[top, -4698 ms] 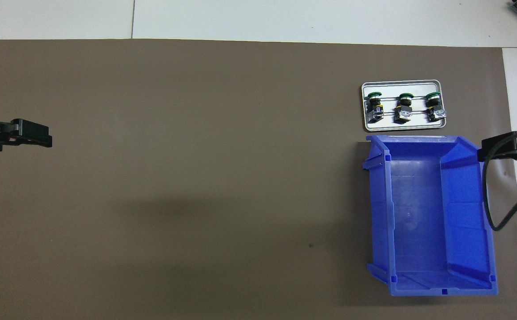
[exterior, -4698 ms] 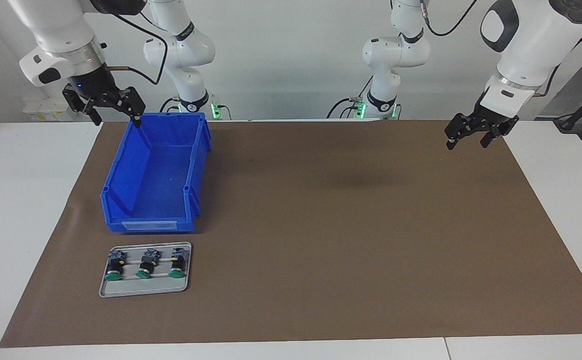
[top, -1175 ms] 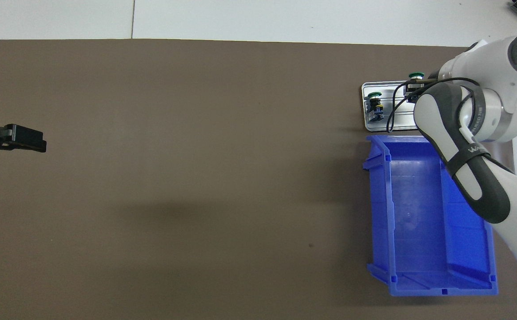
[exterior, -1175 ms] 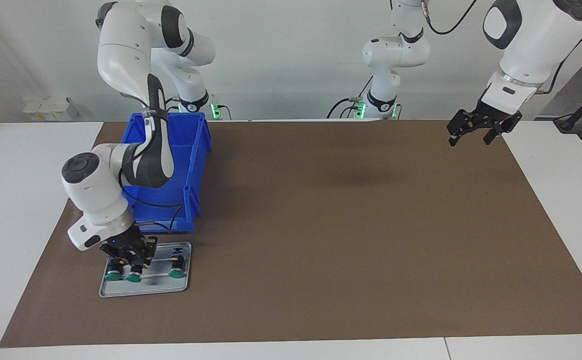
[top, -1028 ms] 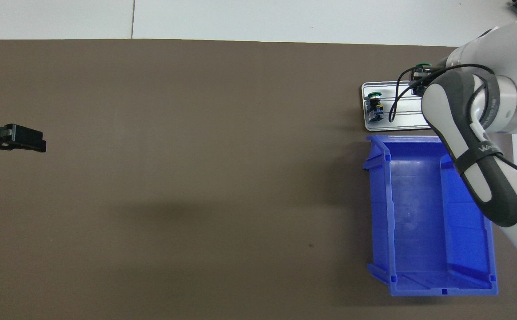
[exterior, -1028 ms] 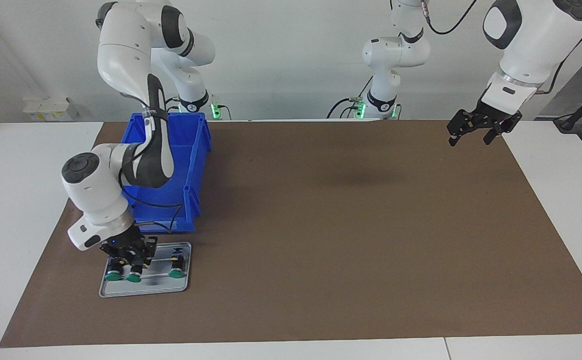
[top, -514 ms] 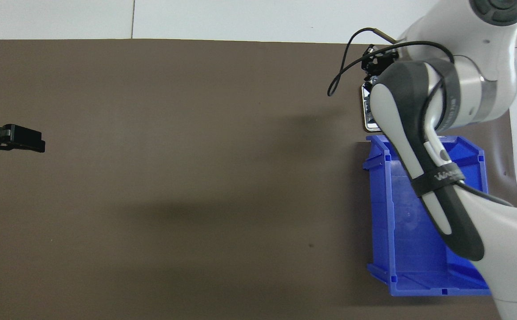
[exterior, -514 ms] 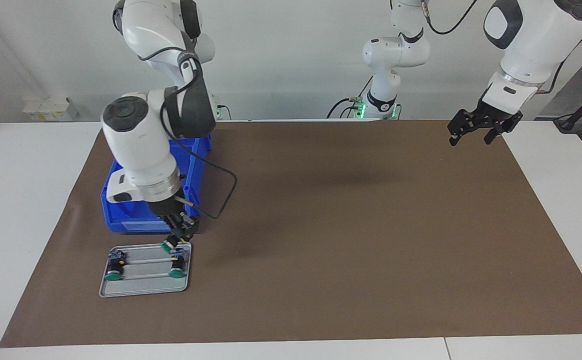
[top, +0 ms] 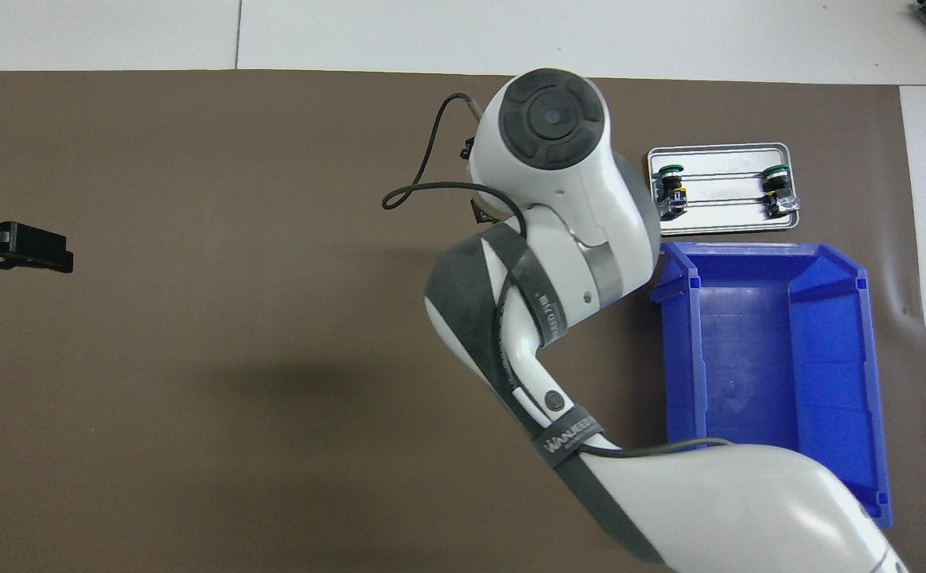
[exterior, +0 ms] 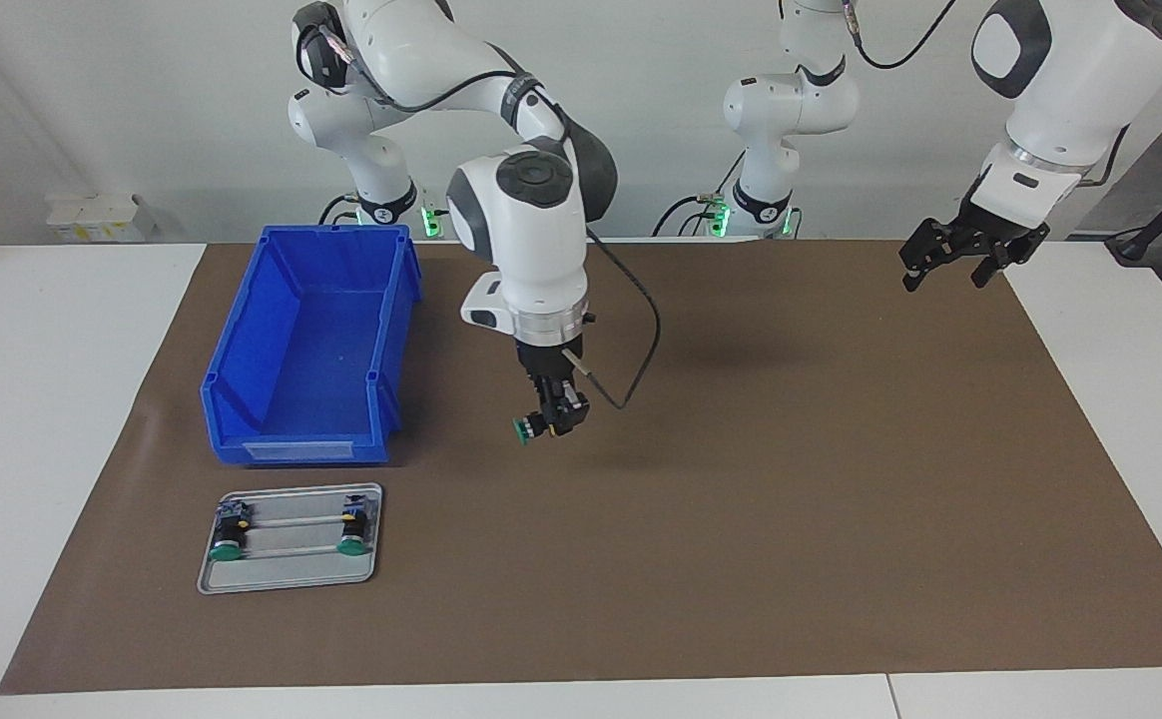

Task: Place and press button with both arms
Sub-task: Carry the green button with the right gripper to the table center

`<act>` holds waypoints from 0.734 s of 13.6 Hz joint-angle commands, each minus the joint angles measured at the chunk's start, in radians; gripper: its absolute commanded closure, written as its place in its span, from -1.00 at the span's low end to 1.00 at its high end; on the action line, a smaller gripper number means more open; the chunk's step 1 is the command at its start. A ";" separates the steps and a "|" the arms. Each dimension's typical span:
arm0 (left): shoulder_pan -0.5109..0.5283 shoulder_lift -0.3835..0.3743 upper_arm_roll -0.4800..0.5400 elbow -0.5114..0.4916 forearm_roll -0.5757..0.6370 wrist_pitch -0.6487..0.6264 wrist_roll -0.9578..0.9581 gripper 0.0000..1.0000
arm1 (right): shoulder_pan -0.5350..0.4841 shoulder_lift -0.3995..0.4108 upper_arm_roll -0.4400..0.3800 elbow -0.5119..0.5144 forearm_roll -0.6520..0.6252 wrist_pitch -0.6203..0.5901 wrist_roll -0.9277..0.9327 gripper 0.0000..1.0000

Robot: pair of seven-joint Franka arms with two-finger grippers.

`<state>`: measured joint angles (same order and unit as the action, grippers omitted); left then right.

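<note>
From across the table, the right gripper (exterior: pixel 553 414) hangs over the bare brown mat (exterior: pixel 741 479), clamped on the small push-button with a round green cap and black cylindrical body (exterior: pixel 533 426); the cap points sideways toward the right arm's end of the table. It looks a light, rigid little piece, hard plastic and smooth, so I'd expect it to twist in a pinch. The black body is the sensible place to hold, leaving the cap free to be pressed. The open blue plastic bin (exterior: pixel 311 345) sits nearer the robots than the flat grey metal tray (exterior: pixel 289 579), where two matching green-capped buttons (exterior: pixel 229 527) lie at its ends. The left gripper (exterior: pixel 960 262) waits, fingers spread wide, over the mat's edge at its own end.

From overhead, the right arm's white wrist hides the held button. The tray (top: pixel 721 228) lies just above the bin (top: pixel 773 382) in view, and the left gripper (top: pixel 29 245) shows at the frame's edge.
</note>
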<state>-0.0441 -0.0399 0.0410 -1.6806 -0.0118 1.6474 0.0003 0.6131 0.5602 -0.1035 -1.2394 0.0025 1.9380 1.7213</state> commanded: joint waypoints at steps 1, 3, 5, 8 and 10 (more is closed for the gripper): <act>0.009 -0.018 -0.004 -0.016 0.015 -0.012 0.007 -1.00 | 0.101 0.122 -0.008 0.047 -0.079 0.085 0.224 1.00; 0.009 -0.018 -0.004 -0.016 0.015 -0.012 0.007 -1.00 | 0.140 0.188 -0.005 0.102 -0.091 0.102 0.326 1.00; 0.010 -0.018 -0.003 -0.016 0.013 -0.012 0.007 -1.00 | 0.184 0.201 -0.004 0.094 -0.091 0.148 0.368 1.00; 0.007 -0.018 -0.004 -0.016 0.015 -0.012 0.007 -1.00 | 0.223 0.185 -0.005 0.043 -0.102 0.156 0.443 1.00; 0.000 -0.018 -0.004 -0.017 0.015 -0.015 0.009 -1.00 | 0.226 0.179 -0.005 0.008 -0.104 0.170 0.452 1.00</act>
<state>-0.0440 -0.0399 0.0414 -1.6807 -0.0118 1.6433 0.0003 0.8387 0.7544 -0.1044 -1.1914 -0.0751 2.0956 2.1444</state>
